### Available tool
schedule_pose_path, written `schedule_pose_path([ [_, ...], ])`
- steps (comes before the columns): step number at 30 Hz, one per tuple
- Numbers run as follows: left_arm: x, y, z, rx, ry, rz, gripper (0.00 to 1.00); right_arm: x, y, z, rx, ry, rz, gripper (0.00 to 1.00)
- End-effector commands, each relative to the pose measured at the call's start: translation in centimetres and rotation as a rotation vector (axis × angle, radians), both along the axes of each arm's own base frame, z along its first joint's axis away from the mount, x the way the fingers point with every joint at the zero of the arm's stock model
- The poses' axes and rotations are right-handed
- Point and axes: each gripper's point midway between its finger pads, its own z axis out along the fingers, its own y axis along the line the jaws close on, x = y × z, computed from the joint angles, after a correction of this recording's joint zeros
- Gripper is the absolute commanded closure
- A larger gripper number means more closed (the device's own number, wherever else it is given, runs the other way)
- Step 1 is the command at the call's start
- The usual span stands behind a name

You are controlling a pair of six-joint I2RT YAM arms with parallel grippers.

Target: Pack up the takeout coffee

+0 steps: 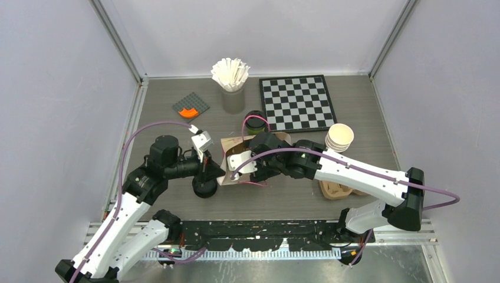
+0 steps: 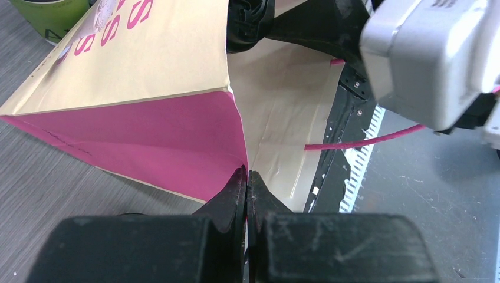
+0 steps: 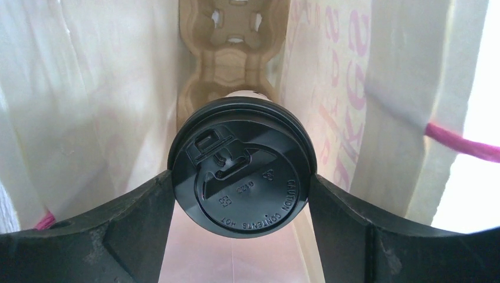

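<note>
A takeout coffee cup with a black lid (image 3: 242, 168) is inside the cream paper bag (image 3: 106, 118), which stands upright. My right gripper (image 3: 242, 177) is shut on the cup, its fingers pressing both sides of the lid. Deeper in the bag sits a brown pulp carrier (image 3: 233, 47). My left gripper (image 2: 247, 175) is shut on the edge of the bag's mouth, where the pink side panel (image 2: 147, 135) meets the cream inside. A second green cup with a black lid (image 1: 255, 122) stands behind the bag (image 1: 234, 148).
A chessboard (image 1: 296, 103) lies at the back right. A holder of white stirrers (image 1: 231, 76) and a grey plate with an orange piece (image 1: 190, 107) are at the back left. White cups are stacked (image 1: 339, 137) above another pulp carrier (image 1: 336, 190) on the right.
</note>
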Motion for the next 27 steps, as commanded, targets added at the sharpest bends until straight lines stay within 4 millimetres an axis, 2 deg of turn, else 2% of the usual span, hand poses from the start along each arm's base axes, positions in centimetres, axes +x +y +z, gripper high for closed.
schedule_pose_path([
  [1,-0.3,-0.3,1.6,-0.038,-0.043,-0.036,1.0,1.3,-1.0,0.8,0.004,-0.076,-0.054,0.31],
  [9,-0.4,-0.4,1.5,-0.036,-0.037,-0.043,1.0,2.3,-1.6,-1.4,-0.026,-0.041,-0.088,0.31],
  [14,-0.4,-0.4,1.5,-0.035,-0.031,-0.044,1.0,2.6,-0.9,-2.7,0.01,-0.021,-0.081,0.31],
  [24,-0.3,-0.4,1.4,-0.026,-0.024,-0.04,1.0,3.6,-0.1,-3.8,0.053,-0.022,-0.089,0.31],
  [27,-0.3,-0.3,1.4,-0.025,-0.022,-0.037,1.0,3.6,0.0,-3.5,0.073,-0.019,-0.086,0.31],
])
